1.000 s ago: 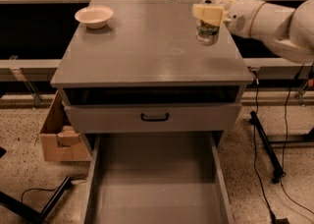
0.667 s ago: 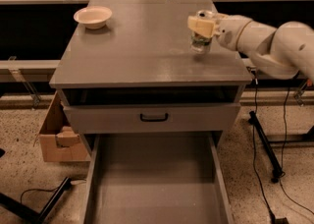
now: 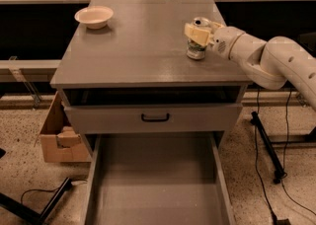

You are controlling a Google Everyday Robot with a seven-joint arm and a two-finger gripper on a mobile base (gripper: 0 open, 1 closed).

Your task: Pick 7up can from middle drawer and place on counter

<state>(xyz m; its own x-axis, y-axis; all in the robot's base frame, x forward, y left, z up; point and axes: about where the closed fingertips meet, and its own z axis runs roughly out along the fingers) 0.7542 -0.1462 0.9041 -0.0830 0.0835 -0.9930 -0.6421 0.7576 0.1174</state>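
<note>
The 7up can (image 3: pixel 196 50), whitish with green markings and a silver top, stands upright on the right side of the grey counter (image 3: pixel 143 41). My gripper (image 3: pixel 198 32) reaches in from the right on a white arm and is opening around the can's upper half, cream pads on both sides. The can's base looks to be touching the counter. The middle drawer (image 3: pixel 155 189) is pulled wide open below, and its flat grey floor holds nothing.
A cream bowl (image 3: pixel 94 16) sits at the counter's back left corner. A drawer front with a black handle (image 3: pixel 155 117) is above the open drawer. A cardboard box (image 3: pixel 57 135) stands on the floor at left. A black stand and cables (image 3: pixel 269 155) are at right.
My gripper has carried the can left and down from above the counter's right edge; the can now sits low on the counter surface.
</note>
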